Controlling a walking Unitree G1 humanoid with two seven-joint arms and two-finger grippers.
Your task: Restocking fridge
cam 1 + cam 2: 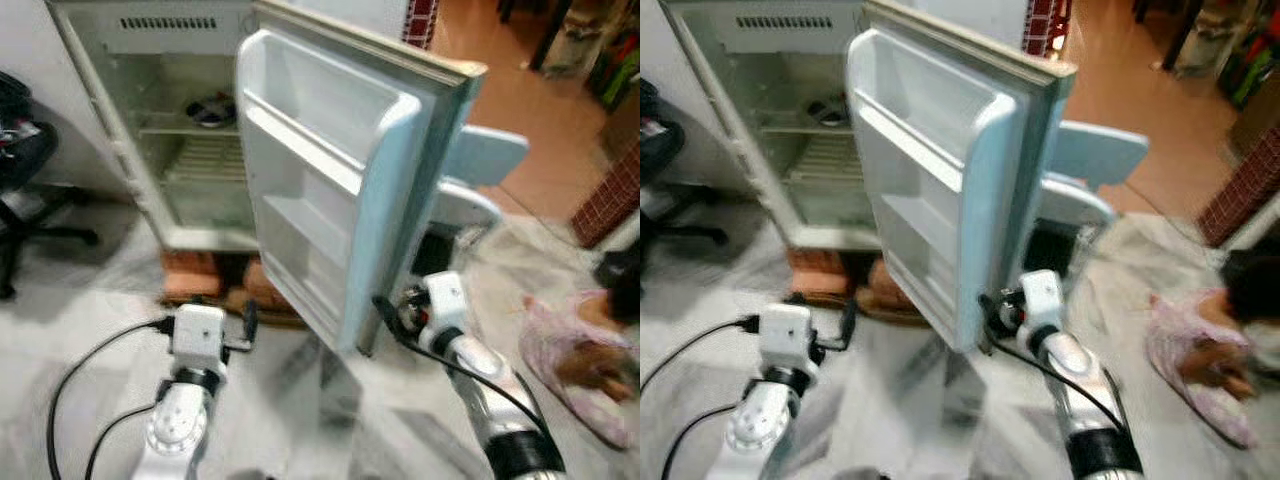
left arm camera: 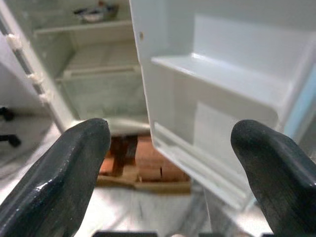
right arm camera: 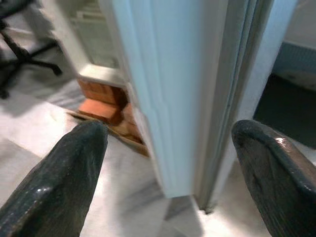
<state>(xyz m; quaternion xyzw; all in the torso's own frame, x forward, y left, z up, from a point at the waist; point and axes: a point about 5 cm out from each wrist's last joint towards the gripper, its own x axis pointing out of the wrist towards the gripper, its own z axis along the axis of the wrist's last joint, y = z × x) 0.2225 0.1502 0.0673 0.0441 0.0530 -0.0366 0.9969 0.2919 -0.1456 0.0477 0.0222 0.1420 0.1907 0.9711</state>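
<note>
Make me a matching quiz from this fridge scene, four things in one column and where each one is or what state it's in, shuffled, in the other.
Things
1. fridge door
2. bowl
3. bricks
4. right gripper

Places or states
A. under the fridge, on the floor
B. swung wide open, its shelves bare
C. open, at the door's lower edge
D. on an upper shelf inside the fridge

Pairs: 1-B, 2-D, 3-A, 4-C
</note>
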